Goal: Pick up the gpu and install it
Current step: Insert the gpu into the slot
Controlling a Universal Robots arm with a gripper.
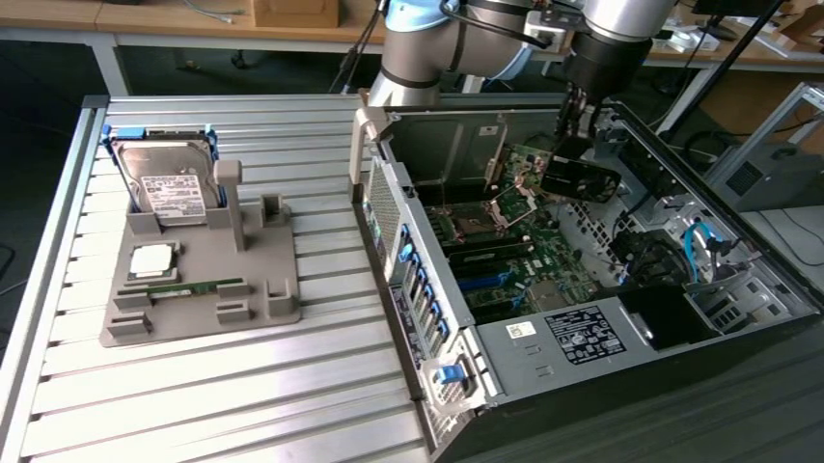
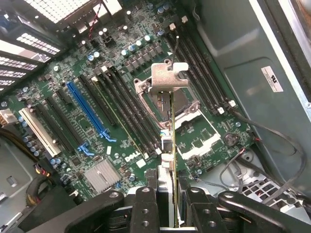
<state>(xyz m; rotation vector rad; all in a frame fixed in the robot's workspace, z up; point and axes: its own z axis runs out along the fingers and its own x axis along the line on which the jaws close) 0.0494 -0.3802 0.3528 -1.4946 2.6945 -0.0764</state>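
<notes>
My gripper [image 1: 574, 143] hangs inside the open computer case [image 1: 515, 340], shut on the gpu [image 1: 557, 174]. The card is lifted above the motherboard [image 1: 515, 260], apart from it. In the wrist view the gpu [image 2: 173, 145] appears edge-on as a thin line running away from my gripper [image 2: 172, 216], ending in its silvery metal bracket [image 2: 168, 76]. The two dark fingers [image 2: 145, 208] press against the card from either side. Beneath it lie the motherboard [image 2: 121, 53], the processor socket and rows of black slots, with a long blue slot [image 2: 87, 114] off to one side.
On the slatted metal table [image 1: 232, 386], at the exterior view's left, a grey holder [image 1: 277, 309] carries a silver hard drive [image 1: 168, 183], a processor chip [image 1: 152, 258] and a green memory stick [image 1: 193, 286]. Loose cables [image 2: 272, 141] and the case walls surround the motherboard.
</notes>
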